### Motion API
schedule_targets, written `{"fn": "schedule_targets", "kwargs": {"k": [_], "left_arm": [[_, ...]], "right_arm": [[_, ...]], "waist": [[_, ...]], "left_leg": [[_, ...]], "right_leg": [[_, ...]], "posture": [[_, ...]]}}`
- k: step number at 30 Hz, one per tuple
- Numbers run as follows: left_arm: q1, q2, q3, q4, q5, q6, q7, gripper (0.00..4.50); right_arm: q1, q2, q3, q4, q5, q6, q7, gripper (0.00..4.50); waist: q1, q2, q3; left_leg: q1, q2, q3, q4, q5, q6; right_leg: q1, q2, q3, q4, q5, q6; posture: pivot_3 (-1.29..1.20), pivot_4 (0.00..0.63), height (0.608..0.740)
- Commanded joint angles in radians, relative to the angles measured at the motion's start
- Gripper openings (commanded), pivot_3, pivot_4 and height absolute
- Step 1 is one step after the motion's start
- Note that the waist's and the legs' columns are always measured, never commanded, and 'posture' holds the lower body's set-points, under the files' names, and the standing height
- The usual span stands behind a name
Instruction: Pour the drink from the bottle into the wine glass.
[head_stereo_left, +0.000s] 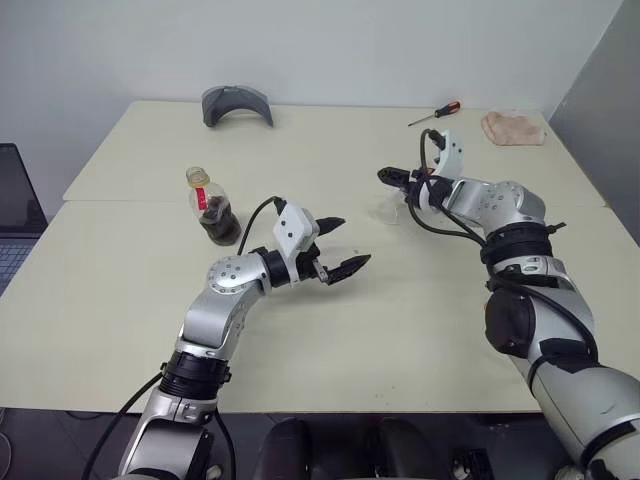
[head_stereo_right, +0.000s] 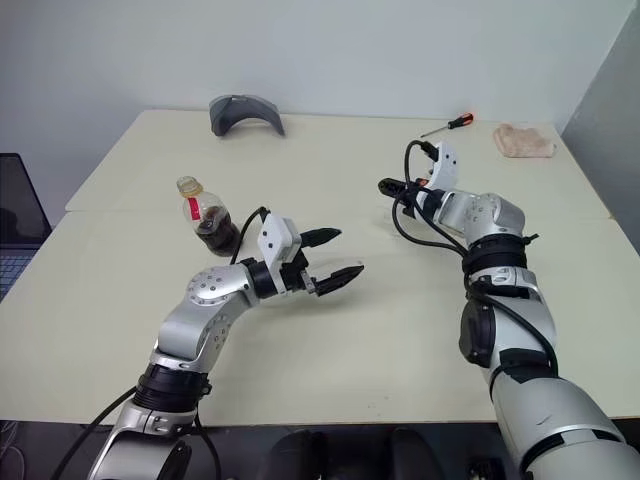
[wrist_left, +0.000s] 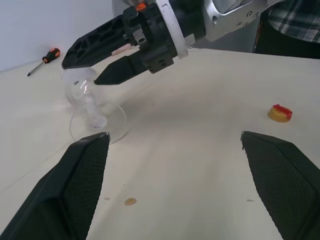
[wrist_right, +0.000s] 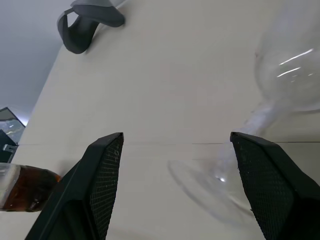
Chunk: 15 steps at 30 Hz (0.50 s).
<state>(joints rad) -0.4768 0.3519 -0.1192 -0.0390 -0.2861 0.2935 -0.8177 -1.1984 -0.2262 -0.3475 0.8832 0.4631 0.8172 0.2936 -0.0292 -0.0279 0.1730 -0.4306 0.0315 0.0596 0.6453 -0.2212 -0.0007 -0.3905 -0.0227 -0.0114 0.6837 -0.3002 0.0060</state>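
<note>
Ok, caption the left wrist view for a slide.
Open right gripper hovers at the wine glass; bottle cap lies aside.

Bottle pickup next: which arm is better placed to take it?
Left, probably. The left gripper hangs open just beside the uncapped bottle on the robot's left; the right gripper is open by the wine glass, farther away.

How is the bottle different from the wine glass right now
The bottle holds dark drink in its lower half; the wine glass looks empty. The bottle stands alone on the table, beyond the open left gripper; the glass sits right by the open right gripper. The bottle has a red label; the glass is plain. Both are clear, but only the bottle is upright.
</note>
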Motion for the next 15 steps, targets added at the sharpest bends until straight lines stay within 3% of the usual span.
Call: {"fn": "schedule_targets", "kwargs": {"k": [1, 8, 10, 15], "left_arm": [[-0.013, 0.011, 0.017, -0.032, -0.011, -0.007, -0.001, 4.5], [-0.012, 0.038, 0.045, -0.056, -0.026, 0.016, 0.009, 4.5], [-0.014, 0.086, 0.049, -0.07, -0.011, 0.049, 0.0, 4.5], [-0.006, 0.129, 0.061, -0.095, -0.014, 0.093, 0.02, 4.5]], "right_arm": [[-0.018, 0.014, 0.054, -0.053, -0.039, -0.093, 0.039, 3.63], [-0.006, 0.037, 0.17, -0.033, -0.156, -0.29, 0.085, 3.63], [0.005, 0.038, 0.195, -0.033, -0.187, -0.34, 0.092, 3.63], [0.047, 0.022, 0.272, -0.034, -0.321, -0.536, 0.023, 3.63]], "waist": [[0.0, 0.0, 0.0], [0.0, 0.0, 0.0], [0.0, 0.0, 0.0], [0.0, 0.0, 0.0]], "left_leg": [[0.0, 0.0, 0.0, 0.0, 0.0, 0.0], [0.0, 0.0, 0.0, 0.0, 0.0, 0.0], [0.0, 0.0, 0.0, 0.0, 0.0, 0.0], [0.0, 0.0, 0.0, 0.0, 0.0, 0.0]], "right_leg": [[0.0, 0.0, 0.0, 0.0, 0.0, 0.0], [0.0, 0.0, 0.0, 0.0, 0.0, 0.0], [0.0, 0.0, 0.0, 0.0, 0.0, 0.0], [0.0, 0.0, 0.0, 0.0, 0.0, 0.0]], "posture": [[0.0, 0.15, 0.74], [0.0, 0.15, 0.74], [0.0, 0.15, 0.74], [0.0, 0.15, 0.74]]}}
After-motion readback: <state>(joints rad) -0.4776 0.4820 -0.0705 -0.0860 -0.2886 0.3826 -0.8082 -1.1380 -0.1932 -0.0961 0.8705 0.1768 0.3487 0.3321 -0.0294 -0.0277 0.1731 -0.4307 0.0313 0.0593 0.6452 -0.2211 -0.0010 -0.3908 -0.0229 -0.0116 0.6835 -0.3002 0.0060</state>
